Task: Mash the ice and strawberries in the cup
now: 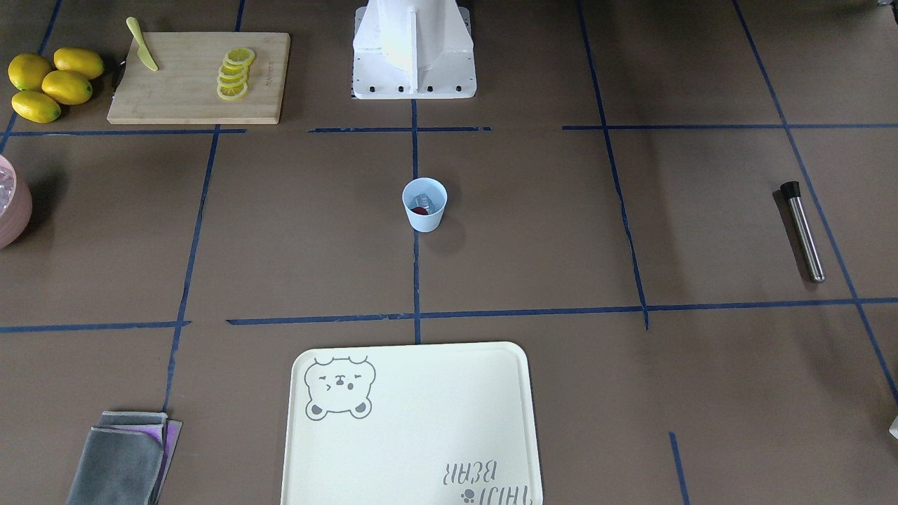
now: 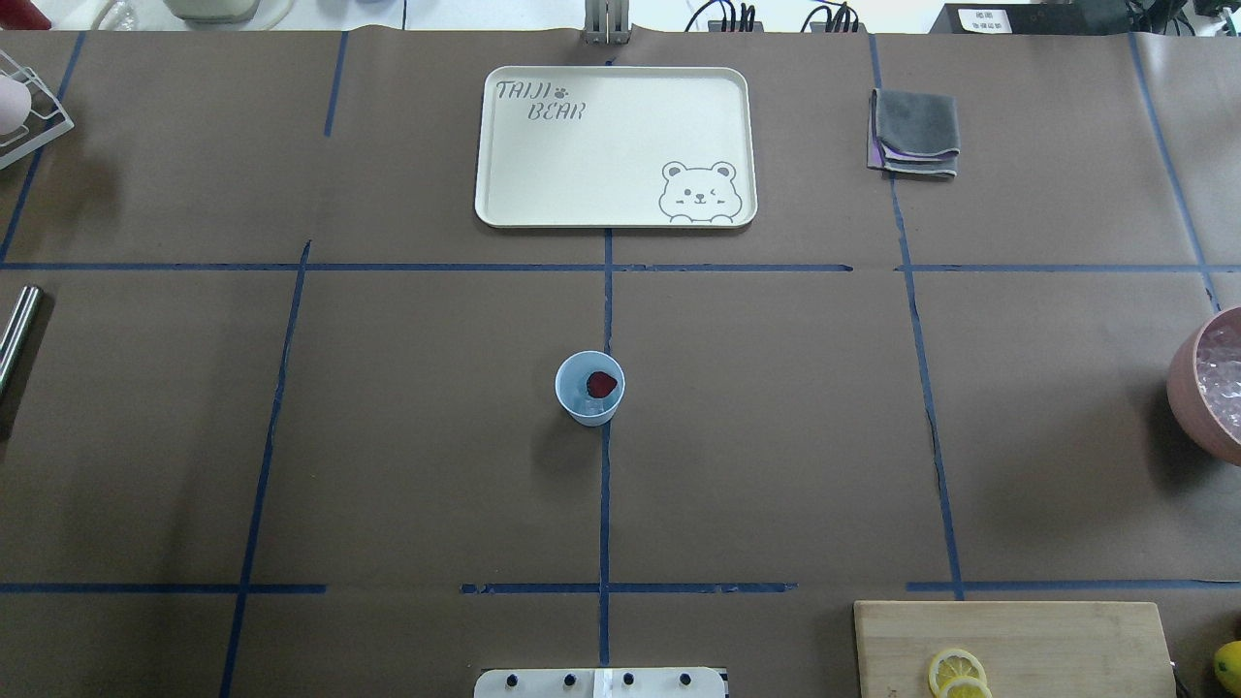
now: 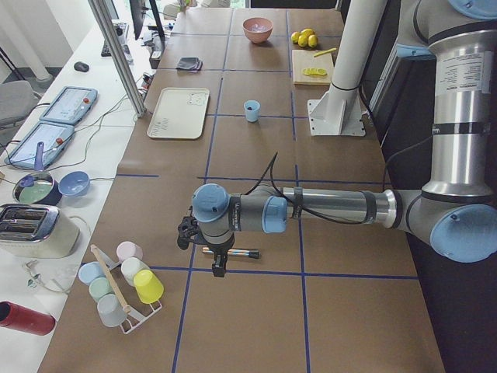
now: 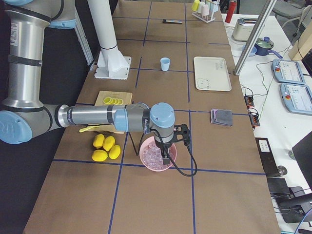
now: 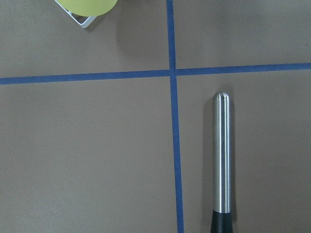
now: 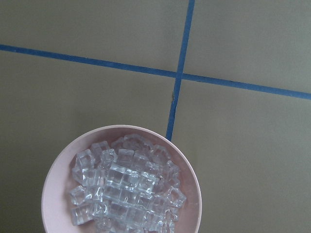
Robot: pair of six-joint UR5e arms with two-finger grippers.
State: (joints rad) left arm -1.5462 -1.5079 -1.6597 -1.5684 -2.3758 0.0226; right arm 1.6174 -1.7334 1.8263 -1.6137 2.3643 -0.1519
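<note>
Status: loading looks done, mashing not started. The cup (image 1: 424, 205) is stood upright at table centre, on the middle tape line. The strawberry (image 2: 601, 384) and ice (image 1: 424, 198) are seen inside it, both apparently whole; nothing crushed as far as can be told.

The muddler (image 5: 222, 155) is laid flat on the table at the robot's left end, well apart from the cup, not held. The left gripper (image 3: 217, 263) is hung high above it, with the wrist camera aimed straight down on the steel shaft. No fingers are shown in that camera, so its opening cannot be told. The right gripper (image 4: 165, 157) is hung over the pink bowl (image 2: 1188, 388) of cubes at the right end; its opening cannot be told either.

Remaining, as judged: muddler to be picked up, carried to the cup and pressed into the contents. The cup is small and unbraced, so tipping is to be expected unless it is steadied.
</note>
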